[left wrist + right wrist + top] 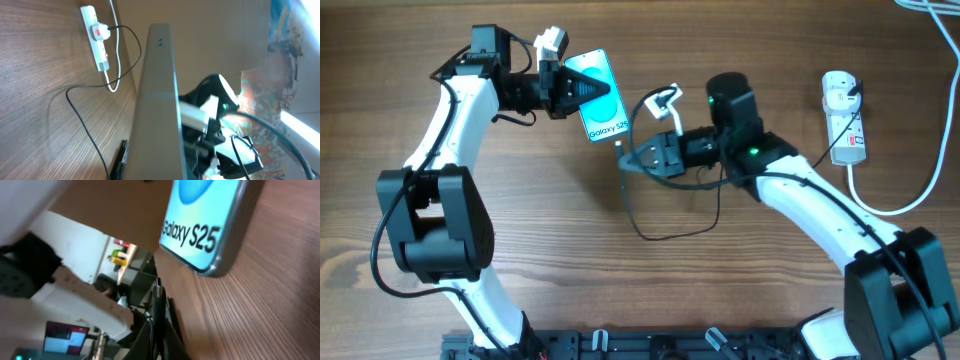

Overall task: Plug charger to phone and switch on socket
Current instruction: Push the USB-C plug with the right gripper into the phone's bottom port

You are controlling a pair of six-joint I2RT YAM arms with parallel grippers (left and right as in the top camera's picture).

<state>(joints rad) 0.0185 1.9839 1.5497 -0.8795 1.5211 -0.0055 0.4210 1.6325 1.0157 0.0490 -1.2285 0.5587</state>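
Black charger (159, 287) tip, clamped in the right jaws, is near the phone (597, 95), clamped in the left jaws. Not plugged in yet; socket (844, 120) untouched.

— What sort of place is this?

— A robotics lab or workroom, by the look of it. A left arm (445, 110) and a right arm (820, 215) rise from a black rail (650, 345) at the edge of a wood-grain surface (620, 290).

— Anything beyond the bench?

— The right wrist view shows a lit screen (62, 336), a white partition (75, 250) and something yellow-green (118, 257), too blurred to name. A white power strip (844, 118) lies on the surface.
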